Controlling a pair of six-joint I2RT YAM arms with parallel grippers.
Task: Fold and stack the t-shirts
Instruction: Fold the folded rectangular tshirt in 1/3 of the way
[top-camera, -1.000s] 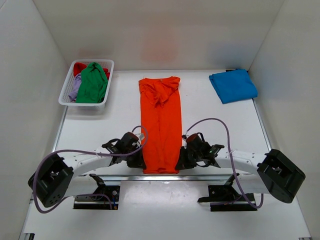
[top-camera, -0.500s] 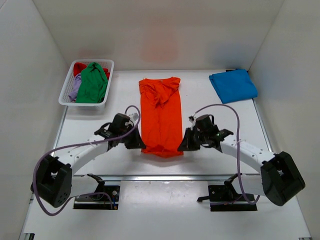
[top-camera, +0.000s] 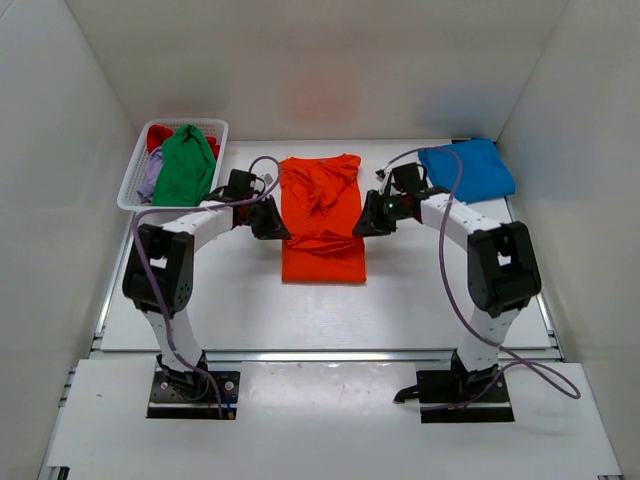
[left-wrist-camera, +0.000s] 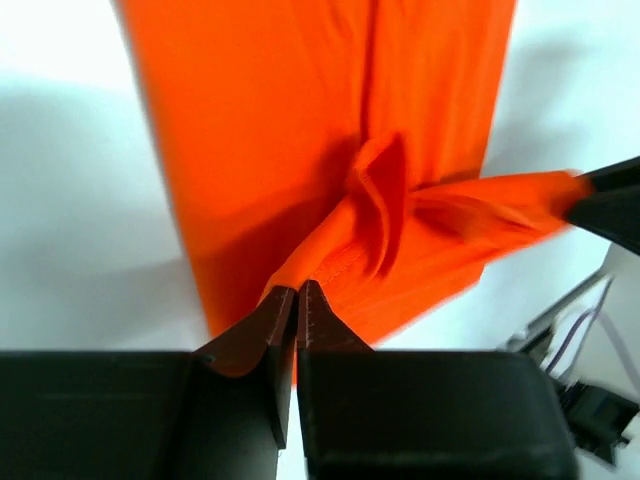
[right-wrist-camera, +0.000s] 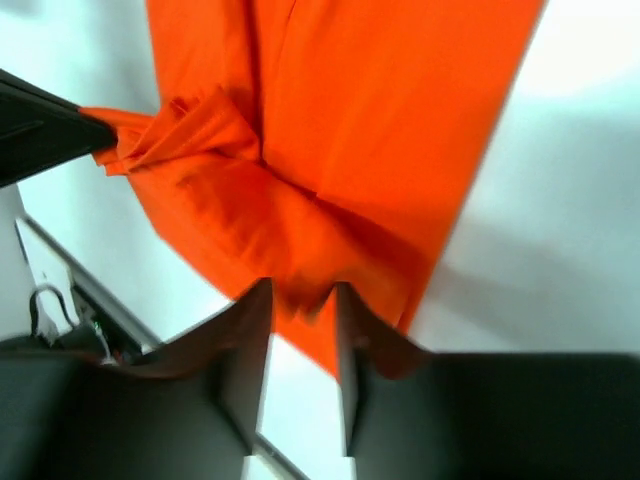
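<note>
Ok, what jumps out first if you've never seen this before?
The bright orange shirt in the middle of the table, with the left gripper and right gripper pinching its sides. Next, a folded blue shirt far right and a green shirt in the basket far left.

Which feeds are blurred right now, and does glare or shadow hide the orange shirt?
Top external: sharp, evenly lit, orange shirt clear, only soft shadows beside it. Left wrist: cloth edges smeared, left gripper fingers fairly crisp. Right wrist: blurrier overall, right gripper fingers soft-edged; no glare on the shirt.
</note>
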